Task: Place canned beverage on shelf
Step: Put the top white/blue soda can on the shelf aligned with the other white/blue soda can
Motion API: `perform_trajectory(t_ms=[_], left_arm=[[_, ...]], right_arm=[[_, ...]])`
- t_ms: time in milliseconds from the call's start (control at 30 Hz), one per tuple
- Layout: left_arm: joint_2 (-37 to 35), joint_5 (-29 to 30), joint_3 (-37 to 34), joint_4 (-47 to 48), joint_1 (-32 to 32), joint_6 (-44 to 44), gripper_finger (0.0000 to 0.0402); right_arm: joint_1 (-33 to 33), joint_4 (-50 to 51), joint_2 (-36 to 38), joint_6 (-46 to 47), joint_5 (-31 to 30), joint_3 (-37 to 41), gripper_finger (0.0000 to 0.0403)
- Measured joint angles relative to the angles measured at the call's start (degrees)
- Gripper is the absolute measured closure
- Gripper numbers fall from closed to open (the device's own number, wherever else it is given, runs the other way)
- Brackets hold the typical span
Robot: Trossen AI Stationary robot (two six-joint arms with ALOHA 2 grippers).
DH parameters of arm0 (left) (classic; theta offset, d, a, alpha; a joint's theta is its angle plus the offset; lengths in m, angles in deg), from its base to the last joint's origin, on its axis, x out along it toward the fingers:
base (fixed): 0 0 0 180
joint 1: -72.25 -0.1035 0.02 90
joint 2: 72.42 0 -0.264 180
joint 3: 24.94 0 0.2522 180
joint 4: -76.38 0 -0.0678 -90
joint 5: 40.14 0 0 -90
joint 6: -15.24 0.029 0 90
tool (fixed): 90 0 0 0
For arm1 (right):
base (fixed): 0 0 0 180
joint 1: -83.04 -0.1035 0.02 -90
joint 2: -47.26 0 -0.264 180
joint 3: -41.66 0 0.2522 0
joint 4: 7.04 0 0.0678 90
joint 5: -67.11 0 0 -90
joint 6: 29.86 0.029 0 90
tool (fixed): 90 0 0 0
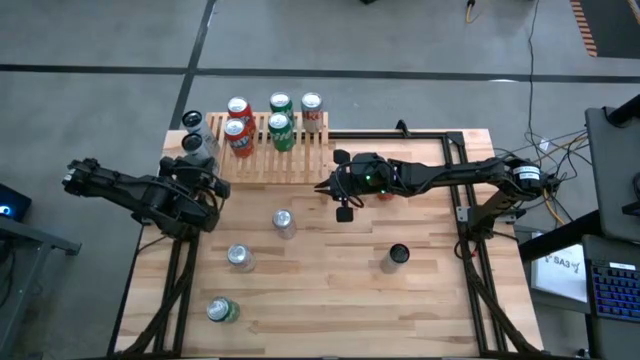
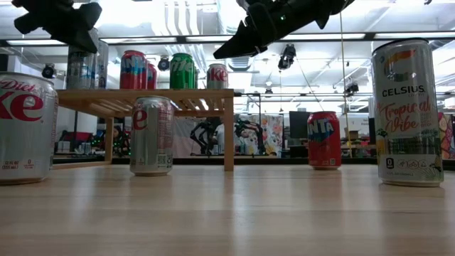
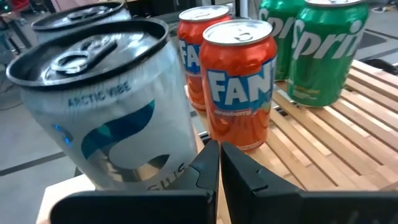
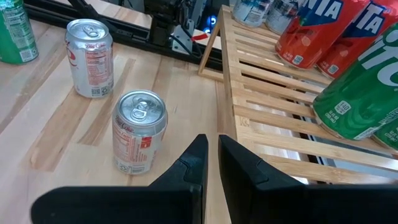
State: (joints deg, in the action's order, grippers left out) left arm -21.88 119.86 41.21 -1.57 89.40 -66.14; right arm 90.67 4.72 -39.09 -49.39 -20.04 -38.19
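The left gripper [image 3: 219, 163] hangs with its fingers pressed together, holding nothing, right up against the silver-and-blue Celsius can [image 3: 112, 106] at the left end of the shelf [image 1: 300, 160]. That can stands upright on the light-wood slats, a second silver can [image 1: 192, 121] just behind it. Beside them on the rack stand two red Fanta cans [image 1: 238, 130], then two green Sprite cans [image 1: 281, 122], and a Coke can [image 1: 311, 108] at the back, all upright. Over on the other side, the right gripper [image 4: 210, 155] hovers above the table just off the shelf's right front corner, fingers nearly shut with only a thin slit between them, empty too. Below and ahead of it on the table [image 1: 330, 300] a silver Diet Coke can [image 4: 139, 130] stands upright, well apart from the rack, with another silver can [image 4: 90, 57] farther along and a green can [image 1: 222, 310] near the front left corner. A tall Celsius Tropical Vibe can [image 2: 410, 114] stands alone toward the right front, and a red Fanta can [image 2: 324, 139] stands beneath the right arm.
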Motion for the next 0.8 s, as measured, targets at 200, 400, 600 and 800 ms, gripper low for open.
perform_trajectory(t_ms=[200, 400, 600, 800], left_arm=[[0.0, 0.0, -0.4, 0.5, -0.9, -0.2, 0.0401], [-0.1, 0.0, -0.4, 1.7, -2.0, -0.2, 0.0401], [-0.1, -0.3, -0.4, 1.7, -2.1, -0.2, 0.0401], [-0.2, -1.4, -0.4, 1.7, -2.1, -0.2, 0.0401]], right_arm=[[0.0, 0.0, 0.0, -0.2, 0.0, 0.0, 0.0376], [0.0, 0.0, 0.0, -0.2, 0.0, 0.0, 0.0376], [0.0, 0.0, 0.0, -0.2, 0.0, 0.0, 0.0376], [0.0, 0.0, 0.0, -0.2, 0.0, 0.0, 0.0376]])
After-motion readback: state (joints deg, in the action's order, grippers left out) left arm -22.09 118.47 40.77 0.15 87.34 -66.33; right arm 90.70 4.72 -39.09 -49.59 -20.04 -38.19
